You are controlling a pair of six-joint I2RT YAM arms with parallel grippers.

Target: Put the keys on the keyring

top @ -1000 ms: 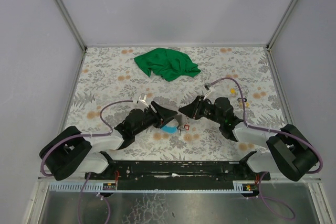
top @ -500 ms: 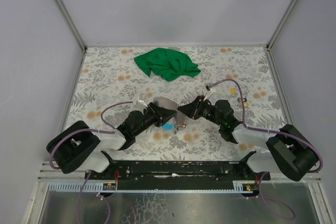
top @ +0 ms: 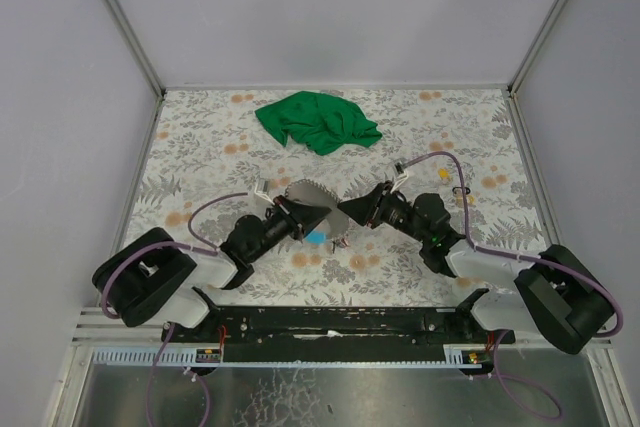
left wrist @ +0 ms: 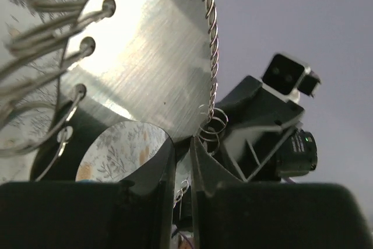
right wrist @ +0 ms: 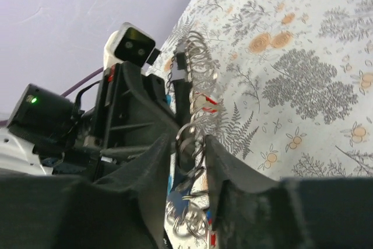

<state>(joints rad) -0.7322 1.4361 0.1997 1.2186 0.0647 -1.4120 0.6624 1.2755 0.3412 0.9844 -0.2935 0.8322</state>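
1. Jaws of the left gripper (left wrist: 182, 150) are pinched to a slit on the grey metal keyring (top: 304, 193), a brushed disc rimmed with wire loops; the right gripper (right wrist: 190, 144) is at those loops, jaws partly open and opening.
2. Keyring stands on edge between them, over the floral table (top: 200, 147), face towards the bases.
3. 1 second ago the left jaws gaped and the disc was hidden.

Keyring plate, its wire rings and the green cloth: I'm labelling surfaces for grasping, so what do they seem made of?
The keyring plate looks like brushed metal: fine parallel streaks, bright glare. The wire rings seem thin shiny steel, coiled and glinting. The green cloth looks like soft matte fabric, crumpled into folds.
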